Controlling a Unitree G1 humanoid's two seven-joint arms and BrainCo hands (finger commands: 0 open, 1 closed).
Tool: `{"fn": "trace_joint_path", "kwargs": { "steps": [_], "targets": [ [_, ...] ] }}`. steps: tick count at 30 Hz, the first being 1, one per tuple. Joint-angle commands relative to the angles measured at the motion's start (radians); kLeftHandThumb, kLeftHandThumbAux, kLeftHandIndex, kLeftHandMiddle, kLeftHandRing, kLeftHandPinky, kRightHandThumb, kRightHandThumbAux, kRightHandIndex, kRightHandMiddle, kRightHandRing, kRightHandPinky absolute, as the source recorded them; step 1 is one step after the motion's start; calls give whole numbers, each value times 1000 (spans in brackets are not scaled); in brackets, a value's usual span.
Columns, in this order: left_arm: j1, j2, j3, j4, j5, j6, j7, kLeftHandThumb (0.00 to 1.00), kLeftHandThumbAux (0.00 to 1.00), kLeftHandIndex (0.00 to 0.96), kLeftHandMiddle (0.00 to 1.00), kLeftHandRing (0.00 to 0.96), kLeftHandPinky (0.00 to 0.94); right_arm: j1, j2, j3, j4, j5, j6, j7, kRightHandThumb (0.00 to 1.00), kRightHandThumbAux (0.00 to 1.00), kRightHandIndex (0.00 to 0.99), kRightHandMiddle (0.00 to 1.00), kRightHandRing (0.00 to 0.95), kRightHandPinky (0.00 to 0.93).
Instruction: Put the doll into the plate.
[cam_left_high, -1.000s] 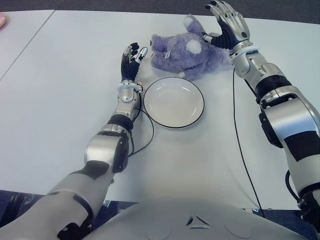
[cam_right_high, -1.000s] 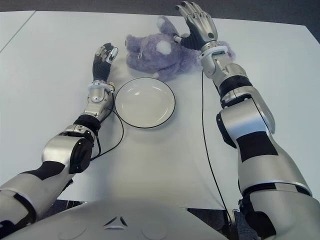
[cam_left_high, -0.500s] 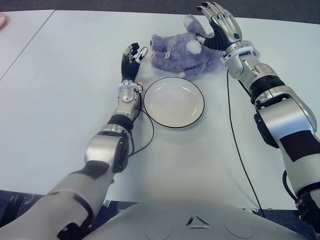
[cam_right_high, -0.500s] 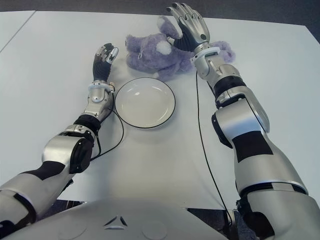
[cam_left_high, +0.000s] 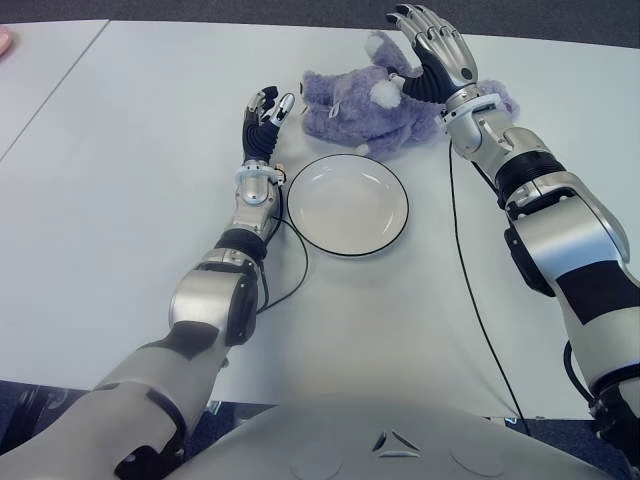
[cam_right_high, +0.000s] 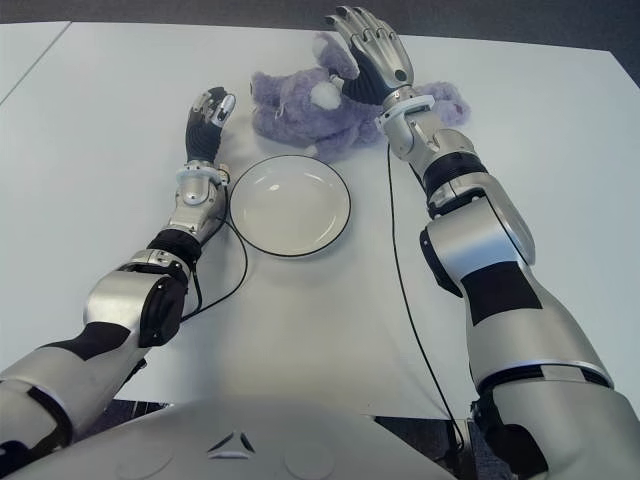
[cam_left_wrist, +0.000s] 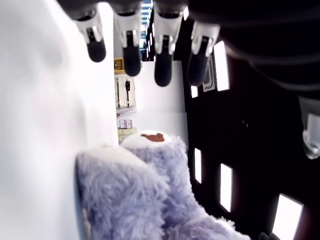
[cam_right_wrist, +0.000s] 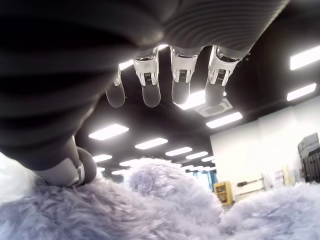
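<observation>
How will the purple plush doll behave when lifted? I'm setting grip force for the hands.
The doll looks furry and stuffed, so probably soft, light and floppy; its limbs may droop. Lying sprawled, it seems unlikely to roll. The open right hand over it would likely compress it.

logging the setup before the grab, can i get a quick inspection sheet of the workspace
surface: white table, bare around the things.
job's things: purple doll lies on the table beyond the white plate; plate holds nothing.
clutter: nothing seen.
hands: right hand open over the doll, thumb at its fur; left hand open, beside the doll on its left.
cables: black cable along the right arm; another loops by the left forearm.
surroundings: ceiling lights and shelves in wrist views.
</observation>
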Motion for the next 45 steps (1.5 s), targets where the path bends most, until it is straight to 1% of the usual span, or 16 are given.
{"fn": "trace_joint_path", "kwargs": {
  "steps": [1,4,6,10,12,14,17,21,25,26,29,33,37,42,45],
  "targets": [
    [259,-77,-24,173,44,108,27,0,417,220,187,121,0,9,25,45,0,-52,-22,-15,549,600,0,0,69,78],
    [259,-76,-28,172,48,104,27,0,412,219,185,119,0,-7,27,54,-6,-64,-27,-26,550,605,0,0,74,71],
    [260,-75,-27,172,47,105,24,0,411,219,184,119,0,-22,27,57,-12,-66,-34,-29,540,607,0,0,56,87],
    [260,-73,-25,172,45,107,21,0,410,218,184,119,0,-38,27,67,-18,-72,-42,-44,521,611,0,0,29,85],
    [262,-72,-23,173,43,108,19,0,409,217,184,119,0,-38,26,74,-20,-81,-49,-69,510,614,0,0,15,105],
    [263,-71,-20,173,40,109,18,0,408,214,187,118,0,-43,26,78,-23,-86,-60,-90,510,626,0,0,6,189],
    [264,-71,-19,173,40,106,19,0,406,213,189,120,0,-51,25,84,-28,-93,-72,-108,509,635,0,0,1,227],
    [264,-71,-21,172,41,101,22,0,406,214,192,122,0,-74,13,93,-58,-107,-111,-130,511,643,0,0,0,245],
    [257,-71,-25,173,44,118,22,0,413,214,196,121,0,-98,-9,103,-92,-119,-141,-118,489,650,0,0,0,237],
    [257,-70,-27,173,47,124,23,0,420,210,198,122,0,-102,-13,105,-97,-121,-146,-113,477,650,0,0,0,218],
    [255,-67,-34,174,53,137,24,0,434,204,200,125,0,-105,-20,107,-101,-123,-155,-94,456,649,0,0,0,199],
    [255,-66,-39,174,60,128,32,0,447,205,204,132,0,-106,-38,103,-108,-118,-177,-71,432,645,0,0,0,185],
    [256,-64,-47,173,73,123,43,0,452,206,207,139,8,-102,-72,103,-128,-126,-202,-69,398,639,0,0,0,151],
    [253,-61,-55,173,82,136,45,0,456,201,209,144,25,-87,-109,100,-163,-132,-220,-69,359,628,0,0,0,99],
    [251,-62,-51,174,75,134,45,0,455,199,208,145,21,-61,-132,96,-208,-138,-221,-81,344,617,0,0,0,74]
  ]
}}
